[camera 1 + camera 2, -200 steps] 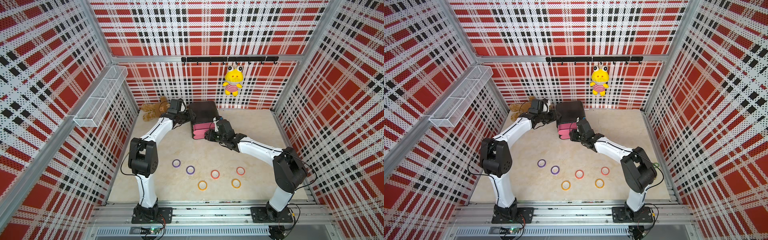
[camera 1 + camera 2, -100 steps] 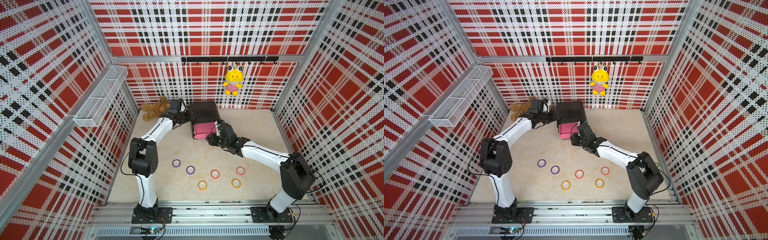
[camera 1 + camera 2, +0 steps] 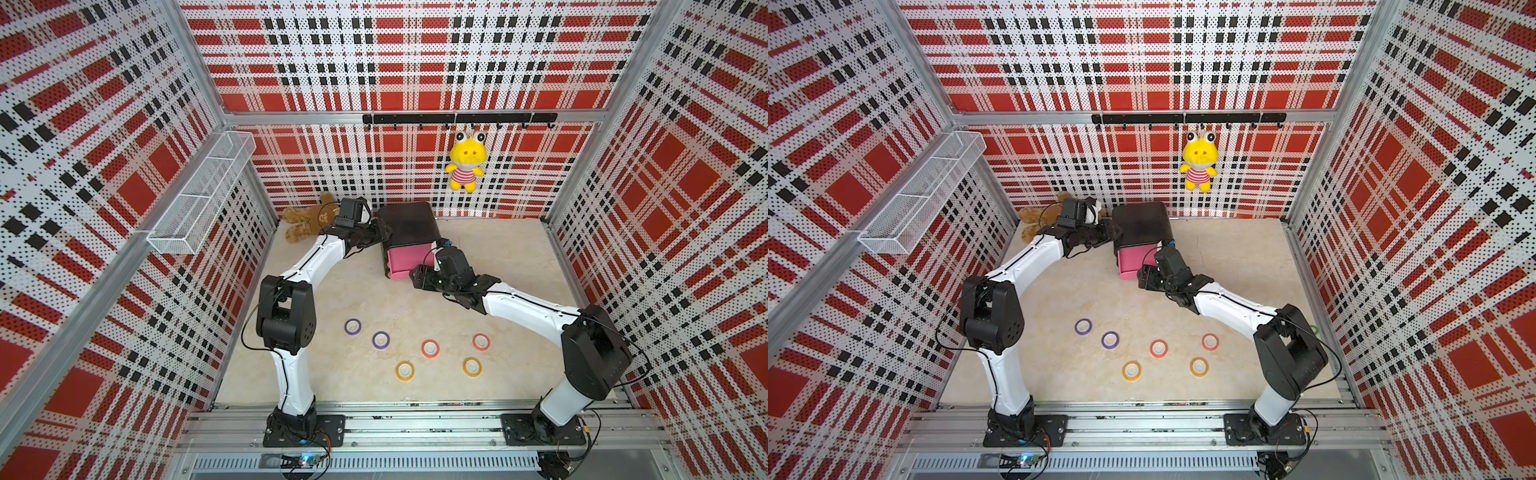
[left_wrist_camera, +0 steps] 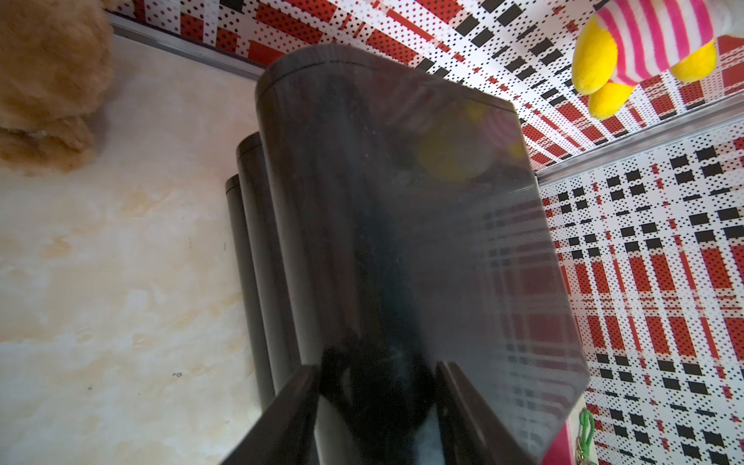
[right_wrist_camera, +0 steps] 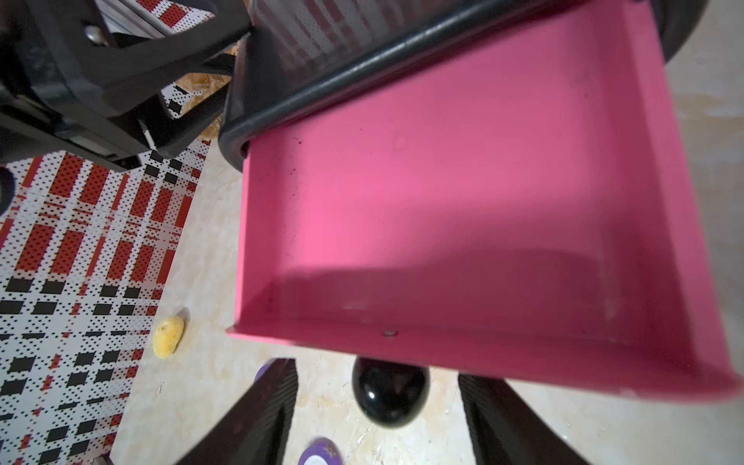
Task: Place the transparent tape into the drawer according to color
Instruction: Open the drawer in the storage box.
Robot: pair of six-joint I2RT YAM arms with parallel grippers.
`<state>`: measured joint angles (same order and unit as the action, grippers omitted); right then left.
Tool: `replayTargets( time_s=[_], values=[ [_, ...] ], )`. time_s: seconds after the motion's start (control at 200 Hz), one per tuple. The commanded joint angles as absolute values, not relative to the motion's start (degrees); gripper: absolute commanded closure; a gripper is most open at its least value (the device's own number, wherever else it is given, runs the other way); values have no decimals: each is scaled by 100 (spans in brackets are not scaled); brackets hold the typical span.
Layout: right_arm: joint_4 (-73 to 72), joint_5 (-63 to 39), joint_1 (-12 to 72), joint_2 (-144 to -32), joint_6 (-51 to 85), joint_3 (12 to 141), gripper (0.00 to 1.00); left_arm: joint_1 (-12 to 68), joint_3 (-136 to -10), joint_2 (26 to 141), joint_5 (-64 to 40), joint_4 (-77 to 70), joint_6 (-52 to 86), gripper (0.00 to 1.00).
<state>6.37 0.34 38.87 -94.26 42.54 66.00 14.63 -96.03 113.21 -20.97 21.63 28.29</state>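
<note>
Left tool [image 4: 376, 368] rests against the chest [image 4: 382, 201], right tool [image 5: 376, 368] sits spread around the open drawer [image 5: 443, 201]'s knob [image 5: 389, 396], not touching.

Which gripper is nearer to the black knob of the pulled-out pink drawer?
Right. The right gripper has its open fingers on either side of the knob, not touching it. The left gripper rests against the chest at its side, away from the knob.
</note>
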Motion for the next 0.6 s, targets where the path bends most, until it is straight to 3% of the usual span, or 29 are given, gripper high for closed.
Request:
replayTargets(
  time_s=[0.0,0.105,0.251,0.591],
  values=[
    [678,73,3920,-9114,4206,6565,22,1490,-9436,11413,-2263,2355,2804,46],
    [847,66,3920,-8965,4210,6524,18,1480,-9424,11392,-2276,2355,2804,45],
    [1293,76,3920,-8685,4136,6429,13,1477,-9401,11341,-2311,2355,2791,35],
    [2578,-17,3804,-7792,3709,6121,9,1263,-8991,10862,-2338,2063,2838,21]
  ],
)
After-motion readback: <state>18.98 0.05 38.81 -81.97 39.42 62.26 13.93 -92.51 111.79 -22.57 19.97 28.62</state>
